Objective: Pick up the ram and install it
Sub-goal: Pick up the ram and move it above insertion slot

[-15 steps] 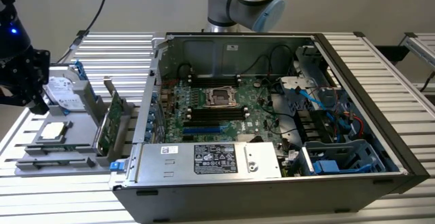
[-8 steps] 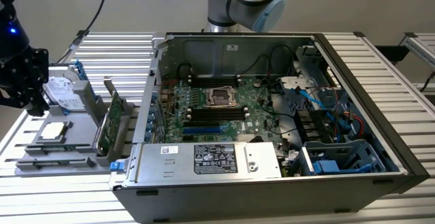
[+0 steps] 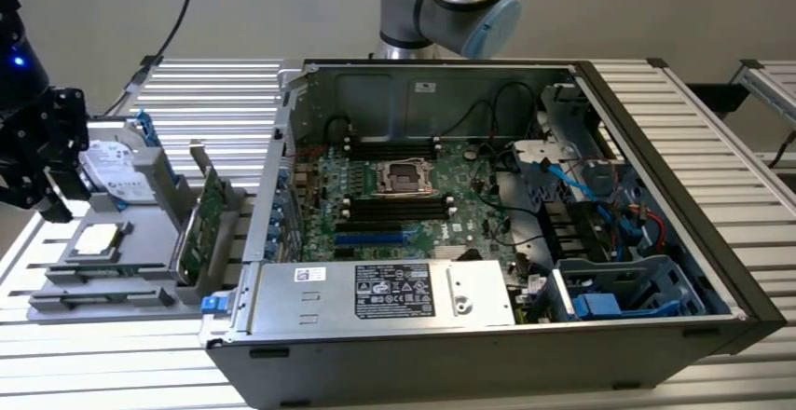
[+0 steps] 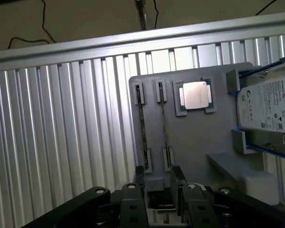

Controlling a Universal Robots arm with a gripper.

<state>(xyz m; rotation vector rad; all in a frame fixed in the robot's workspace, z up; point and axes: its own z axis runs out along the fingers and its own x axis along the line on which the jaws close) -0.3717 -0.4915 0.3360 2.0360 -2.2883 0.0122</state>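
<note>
The ram (image 4: 165, 128), a thin dark stick seen edge-on with its chips hidden, stands slotted in the grey holder tray (image 4: 194, 142) beside a twin stick (image 4: 143, 126). The black gripper (image 4: 157, 183), partly cut off, hovers near it, spread and empty, at the exterior view's left of the open computer case (image 3: 386, 93).

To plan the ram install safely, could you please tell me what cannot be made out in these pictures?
Ram sticks: wrist view, seen edge-on in the tray, so chips and labels are hidden.
Drive: wrist view, cut off by the picture's edge.
Board slots: exterior view, too small to tell which are filled.
Hand: wrist view, its body is cut off by the picture's edge.
</note>
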